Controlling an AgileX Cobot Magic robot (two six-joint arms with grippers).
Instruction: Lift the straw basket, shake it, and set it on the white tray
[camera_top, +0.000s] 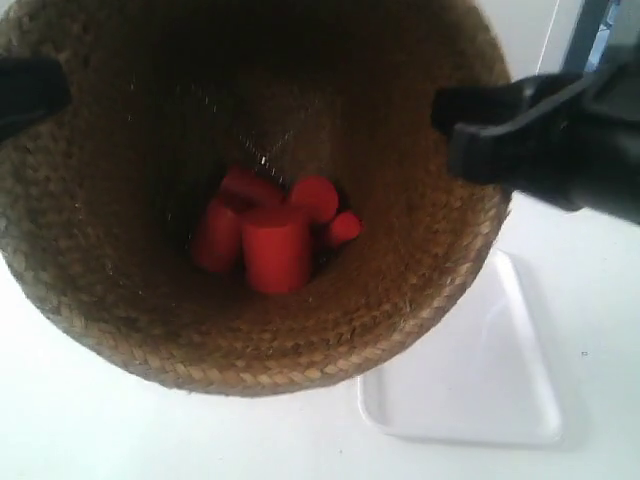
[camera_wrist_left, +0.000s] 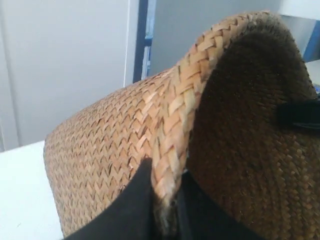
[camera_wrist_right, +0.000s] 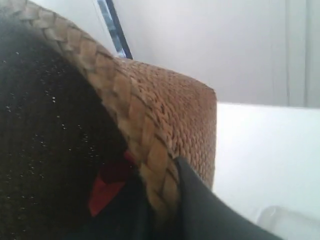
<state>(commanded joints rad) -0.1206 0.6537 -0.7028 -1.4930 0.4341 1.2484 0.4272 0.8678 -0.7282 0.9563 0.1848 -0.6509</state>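
The straw basket fills most of the exterior view, lifted close to the camera and tilted, with several red cylinders lying in its bottom. My left gripper is shut on the basket's braided rim, one finger outside, one inside. My right gripper is shut on the opposite rim in the same way; a red cylinder shows inside. In the exterior view the black fingers clamp the rim at the right and another gripper at the left. The white tray lies on the table, partly under the basket.
A white table spreads below. A pale wall and a blue-edged upright stand behind. A corner of the tray shows in the right wrist view.
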